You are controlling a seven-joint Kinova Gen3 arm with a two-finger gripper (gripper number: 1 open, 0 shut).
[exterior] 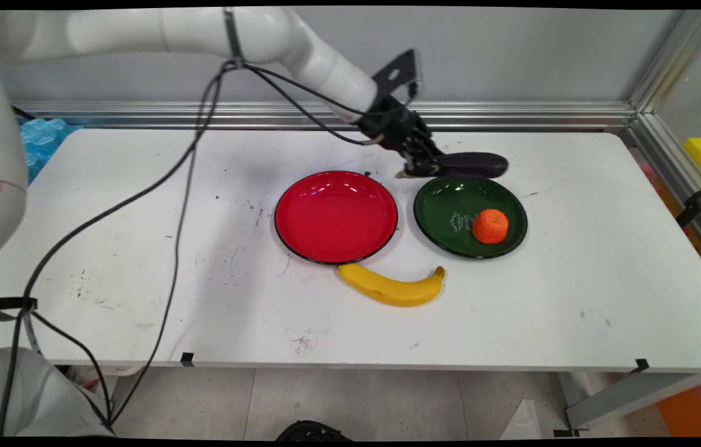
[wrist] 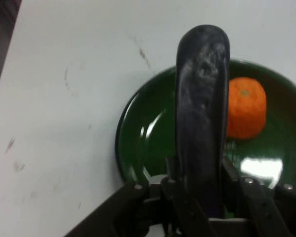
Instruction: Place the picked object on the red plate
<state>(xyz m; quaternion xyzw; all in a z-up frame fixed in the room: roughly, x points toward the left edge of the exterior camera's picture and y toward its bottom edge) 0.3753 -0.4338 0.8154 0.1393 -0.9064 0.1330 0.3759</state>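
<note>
Dark purple eggplant [wrist: 201, 113] pinched in gripper [exterior: 417, 167], apparently just above green plate's [exterior: 443, 214] far rim, orange [exterior: 490, 226] beyond.

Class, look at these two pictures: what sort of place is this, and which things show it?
Probably a robotics lab: a white table fenced by aluminium rails, where a black two-finger gripper holds a dark purple eggplant above a green plate.

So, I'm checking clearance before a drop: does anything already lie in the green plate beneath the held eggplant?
Yes. An orange sits in the green plate, right of centre. The gripper holds the eggplant over the plate's far rim.
</note>
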